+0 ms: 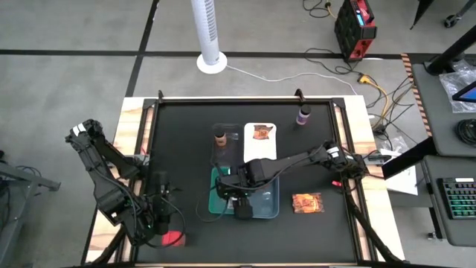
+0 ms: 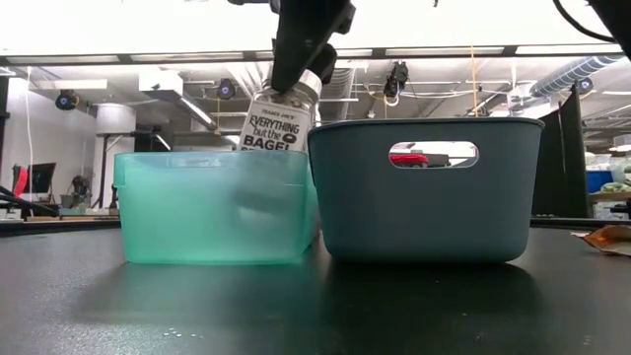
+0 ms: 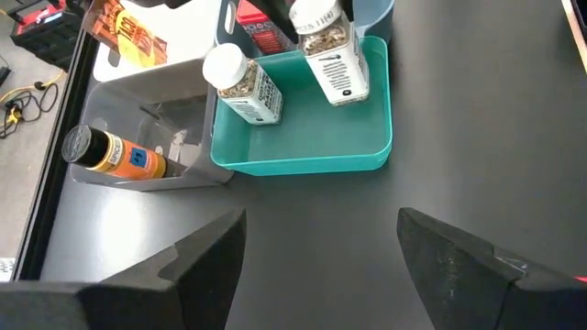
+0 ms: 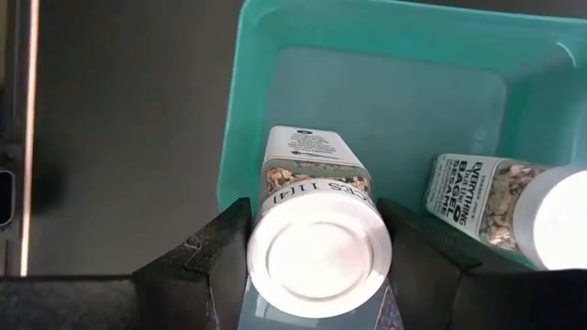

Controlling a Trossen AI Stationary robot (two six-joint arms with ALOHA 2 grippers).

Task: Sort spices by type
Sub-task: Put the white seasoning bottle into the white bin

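Black counter (image 1: 186,149), cluttered workshop behind. Right gripper (image 4: 312,240) clamped on white-capped glass seasoning jar (image 4: 316,229), just above teal plastic tray (image 4: 385,101), twin jar (image 3: 240,82) lying beside. Next: lower, release. Left gripper (image 3: 321,261) released, well back.

White-capped jars (image 4: 315,246) in teal tray (image 4: 367,37).

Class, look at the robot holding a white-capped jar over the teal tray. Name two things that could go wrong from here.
1. The right gripper holds the white-capped seasoning jar tilted above the teal plastic tray; released like this, it may topple.
2. A second white-capped jar already leans in that tray close by, so the lowered jar could knock it.
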